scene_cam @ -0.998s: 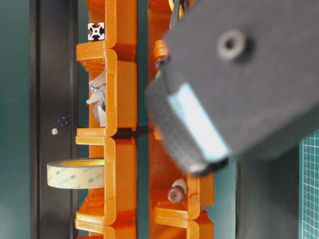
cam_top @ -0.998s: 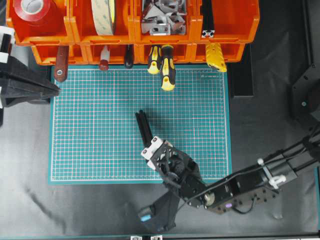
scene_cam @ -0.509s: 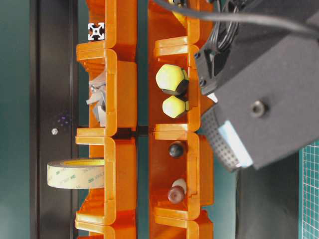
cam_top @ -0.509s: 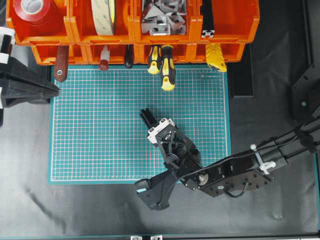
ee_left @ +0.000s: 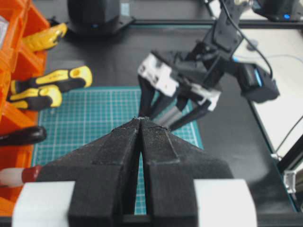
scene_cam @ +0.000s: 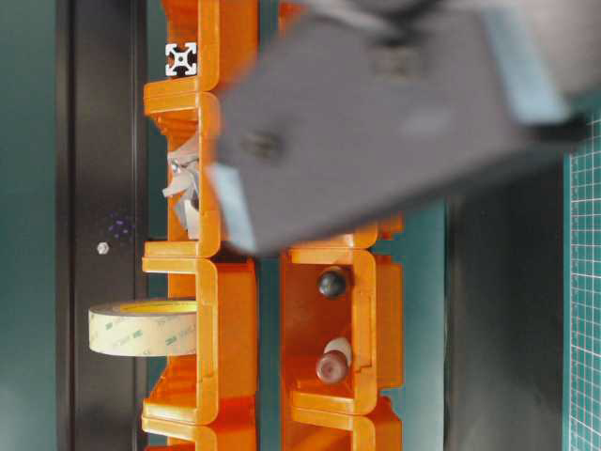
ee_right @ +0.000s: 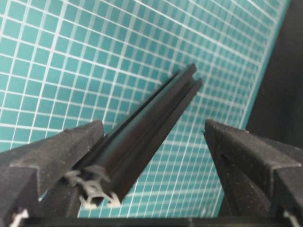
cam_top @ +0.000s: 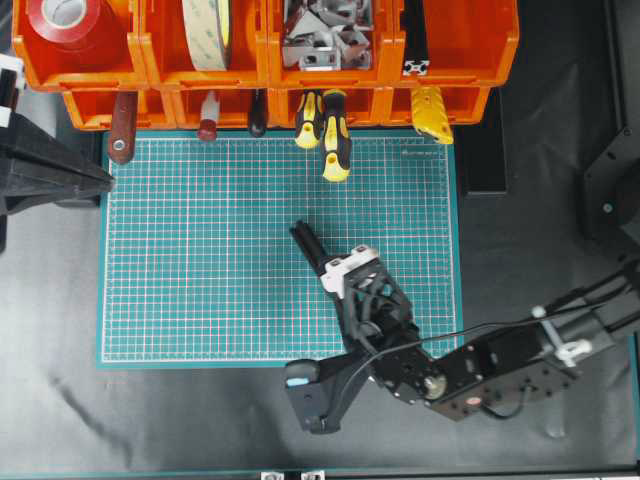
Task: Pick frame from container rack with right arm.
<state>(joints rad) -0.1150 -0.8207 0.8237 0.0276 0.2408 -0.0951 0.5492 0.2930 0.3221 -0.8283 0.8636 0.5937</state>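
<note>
Your right claw stands spread wide above the green cutting mat, gripping nothing. Between its fingers, against the left one, lies a black frame. Ahead of it sits the container rack. Your left claw is pressed together.

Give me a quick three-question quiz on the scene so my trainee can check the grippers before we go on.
1. True or false: the left gripper is shut.
2. What lies between the open fingers of the right gripper? A) tape roll B) frame C) screwdriver
3. What surface is under the right gripper?

Key: 1 true; 2 B; 3 the green mat.
</note>
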